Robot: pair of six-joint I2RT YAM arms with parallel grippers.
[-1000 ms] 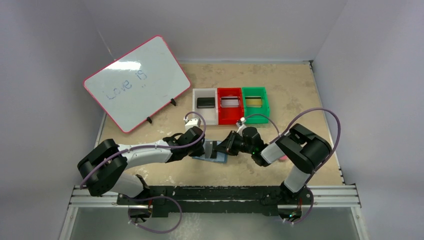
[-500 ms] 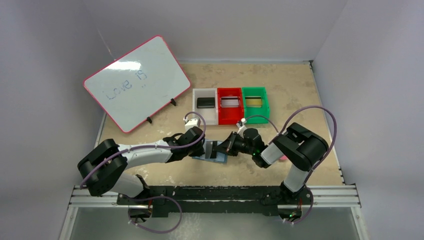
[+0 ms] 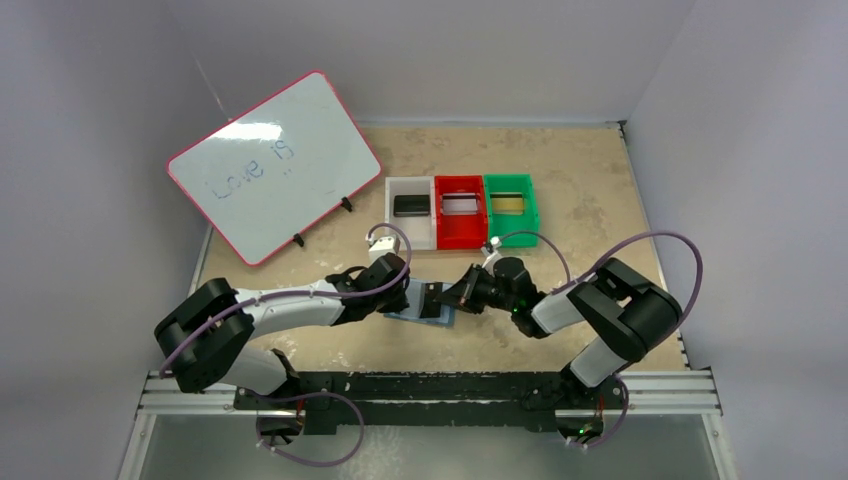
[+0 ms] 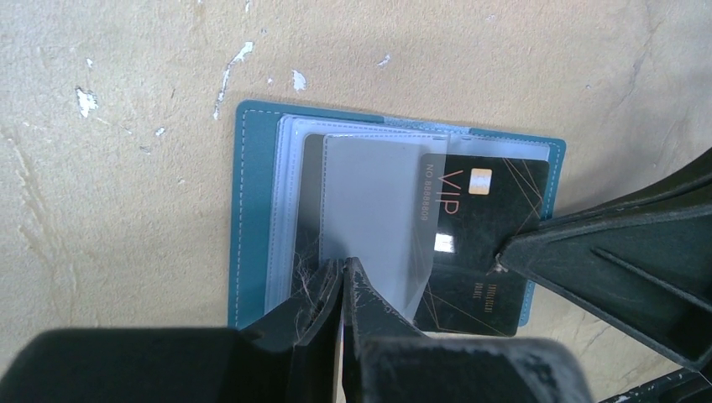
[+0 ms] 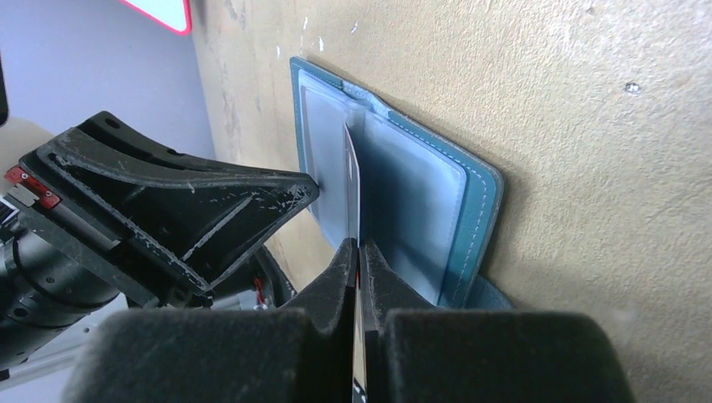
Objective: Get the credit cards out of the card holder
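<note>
From overhead I see both arms bent in toward the middle of the tan table [image 3: 600,190], their heads crowded so close together that they hide most of what lies under them. My left wrist view shows it better: the card holder [image 4: 252,201] lies open and flat in the centre of the frame. The left gripper [image 4: 344,277] is clenched on the lower edge of a clear sleeve [image 4: 369,210]. A black card [image 4: 479,227] marked VIP sticks out to the right from under that sleeve, and a dark finger of the other arm covers the middle of its right edge. In the right wrist view the right gripper [image 5: 357,248] is pinched tight on that card, seen edge-on as a thin line, with the left arm's finger filling the left of the frame. Above the arms in the overhead view a white bin [image 3: 412,235], a red bin [image 3: 461,232] and a green bin [image 3: 512,222] stand side by side, each with a card in it. A pink-framed whiteboard [image 3: 275,165] leans at upper left.
</note>
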